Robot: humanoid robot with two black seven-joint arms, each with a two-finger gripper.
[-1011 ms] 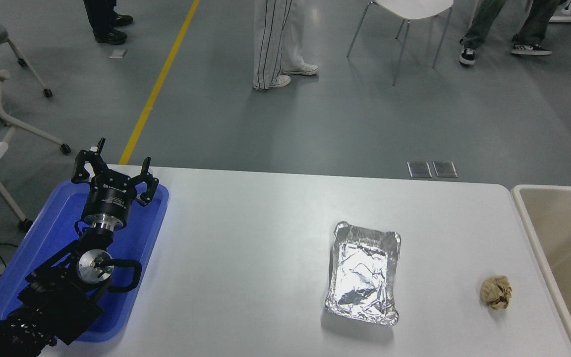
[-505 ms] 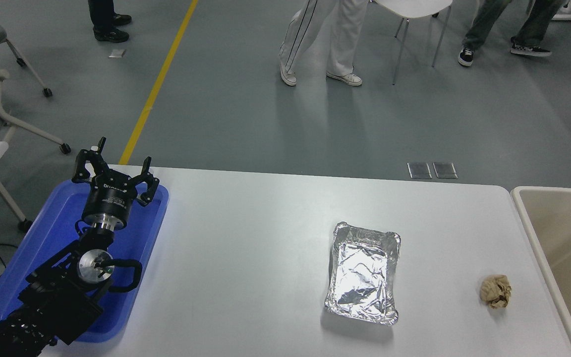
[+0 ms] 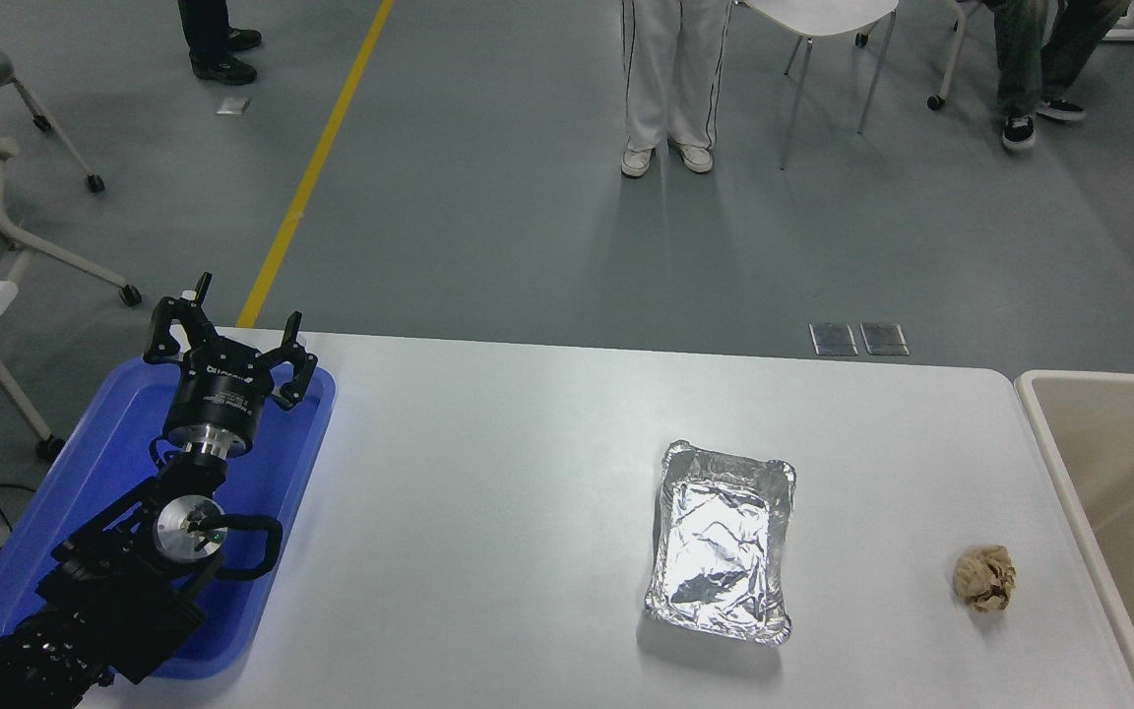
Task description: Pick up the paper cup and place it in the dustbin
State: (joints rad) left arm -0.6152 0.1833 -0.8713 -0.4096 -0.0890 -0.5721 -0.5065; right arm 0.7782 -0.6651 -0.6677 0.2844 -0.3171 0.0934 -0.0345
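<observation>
Your white desk (image 3: 488,492) carries a foil tray (image 3: 722,540), a paper ball (image 3: 985,578) and a blue tray (image 3: 124,453); left gripper (image 3: 228,340) jaws spread; grey floor (image 3: 528,217) beyond.

High head view looks forward, down over the table (image 3: 488,443).

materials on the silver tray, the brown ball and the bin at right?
Silver tray: looks like thin aluminium foil, shiny, creased, with a wavy crimped rim. Brown ball: likely crumpled kraft paper, matte with sharp folds. Bin: seemingly moulded plastic, beige, smooth satin walls and a rounded pale rim.
</observation>
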